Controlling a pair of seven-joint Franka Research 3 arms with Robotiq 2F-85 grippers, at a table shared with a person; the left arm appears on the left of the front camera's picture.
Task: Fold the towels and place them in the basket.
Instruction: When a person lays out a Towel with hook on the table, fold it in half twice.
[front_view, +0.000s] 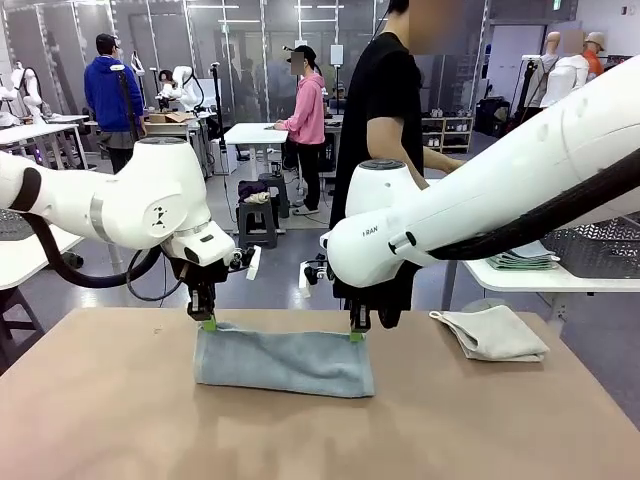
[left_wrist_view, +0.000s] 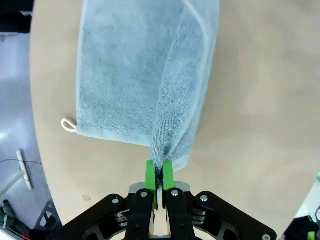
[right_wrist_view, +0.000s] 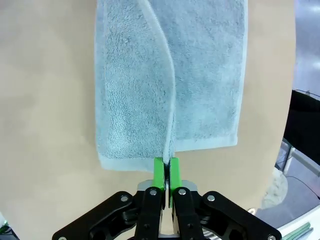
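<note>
The brown desk (front_view: 100, 420) spans the near foreground. The white left arm (front_view: 120, 205) enters from the left and the white right arm (front_view: 500, 190) from the right, and both reach down to the desk's middle. A person (front_view: 385, 120) in a black shirt stands at the far side, behind the right arm. A light blue towel (front_view: 283, 360) is being folded at the centre of the desk, its long side running left to right. On a white side table (front_view: 520, 278) at the far right stands the dark grey mesh basket (front_view: 600, 250), with a flat stack of pale green cloth (front_view: 525, 260) just beside it on its left. A beige-grey towel (front_view: 495, 333), loosely folded, rests on the desk to the right of the blue one and apart from it. The left hand (front_view: 207, 322) is clamped on the blue towel's lifted near left corner, and the right hand (front_view: 356, 333) is clamped on its lifted near right corner. In each wrist view the green pads press together on a raised ridge of the cloth. A small white hanging loop (left_wrist_view: 68, 124) projects from one towel corner in the left wrist view.
</note>
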